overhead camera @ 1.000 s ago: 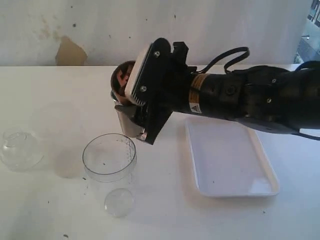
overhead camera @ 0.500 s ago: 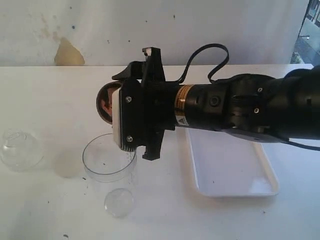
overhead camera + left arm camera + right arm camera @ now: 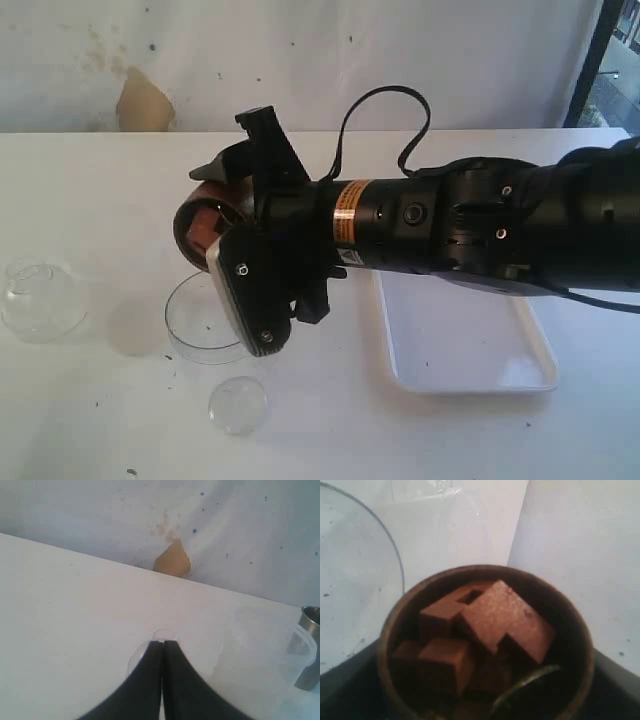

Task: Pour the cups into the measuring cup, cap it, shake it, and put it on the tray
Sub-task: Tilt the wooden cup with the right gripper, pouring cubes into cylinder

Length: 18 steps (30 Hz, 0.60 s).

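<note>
Item: wooden cup (image 3: 203,215) — clamped in my right jaws, tipped, long axis slanting down toward the measuring cup (image 3: 195,328), which stands on the tabletop just below its mouth. My left jaws: pressed together, empty. Right wrist and exterior views show brown blocks (image 3: 492,617) inside the cup; exterior view alone shows the tray (image 3: 465,340) — under my right arm.

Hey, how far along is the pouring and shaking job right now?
Early. Nothing looks finished: the measuring cup looks empty. In hand: the right end effector holds the wooden cup tipped over it, brown cubes inside. To do: finish that pour, pour the steel tumbler, whose fill I cannot see, fit the cap, shake, set it on the tray.
</note>
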Each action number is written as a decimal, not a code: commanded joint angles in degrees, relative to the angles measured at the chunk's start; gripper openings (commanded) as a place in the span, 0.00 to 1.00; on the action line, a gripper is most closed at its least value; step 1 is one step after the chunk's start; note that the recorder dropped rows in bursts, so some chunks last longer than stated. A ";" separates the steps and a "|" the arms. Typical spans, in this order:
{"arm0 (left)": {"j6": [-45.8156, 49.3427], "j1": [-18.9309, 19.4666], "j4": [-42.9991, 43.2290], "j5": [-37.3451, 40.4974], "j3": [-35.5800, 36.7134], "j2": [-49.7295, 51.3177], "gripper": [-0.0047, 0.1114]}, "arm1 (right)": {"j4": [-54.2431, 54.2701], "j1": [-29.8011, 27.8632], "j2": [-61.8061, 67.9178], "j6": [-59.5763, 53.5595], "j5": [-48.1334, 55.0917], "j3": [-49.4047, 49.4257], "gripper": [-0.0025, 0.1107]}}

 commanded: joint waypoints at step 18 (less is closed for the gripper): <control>-0.15 0.05 0.34 -0.84 0.00 -0.27 0.05 | 0.49 0.06 -0.46 -23.26 -1.81 -0.44 0.02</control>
